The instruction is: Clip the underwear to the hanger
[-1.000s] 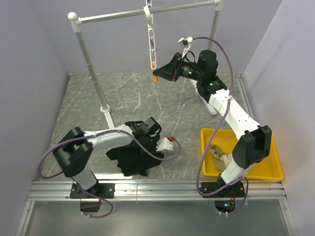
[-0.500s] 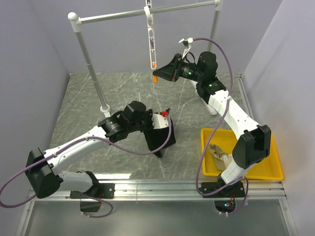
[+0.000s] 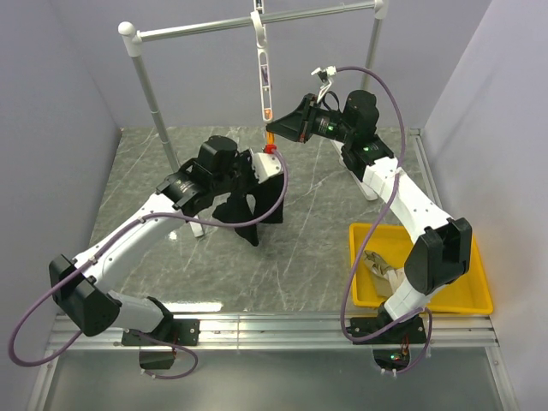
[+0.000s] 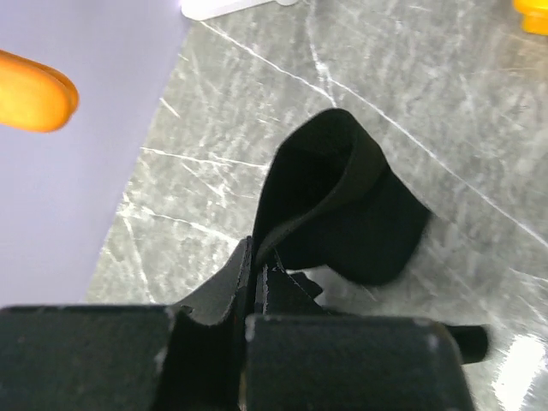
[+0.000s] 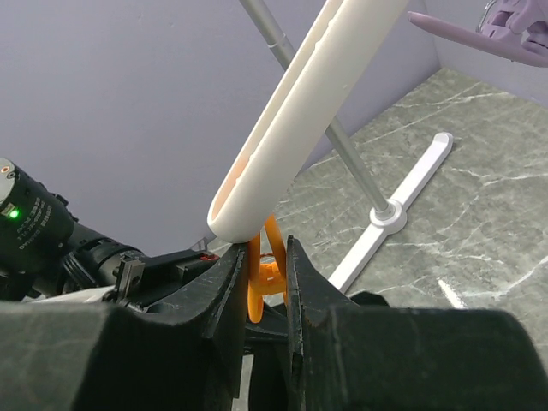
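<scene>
The white hanger (image 3: 264,73) hangs by its hook from the rail, one end pointing down with an orange clip (image 3: 270,137) at its tip. My right gripper (image 3: 276,134) is shut on that clip; in the right wrist view the clip (image 5: 267,272) sits pinched between the fingers below the hanger (image 5: 300,111). My left gripper (image 3: 259,171) is shut on the black underwear (image 3: 247,210) and holds it in the air just below and left of the clip. In the left wrist view the underwear (image 4: 342,205) droops from my fingertips (image 4: 257,272), and the orange clip (image 4: 32,90) shows at upper left.
The white rail frame (image 3: 154,103) stands at the back, with a foot (image 3: 184,190) on the marble floor near my left arm. A yellow tray (image 3: 479,291) holding a beige cloth (image 3: 381,267) sits at the right front. Purple walls enclose three sides.
My left arm has lifted the underwear off the table and carried it back and up, close to the hanger's orange clip. My right arm has stayed on the clip.
</scene>
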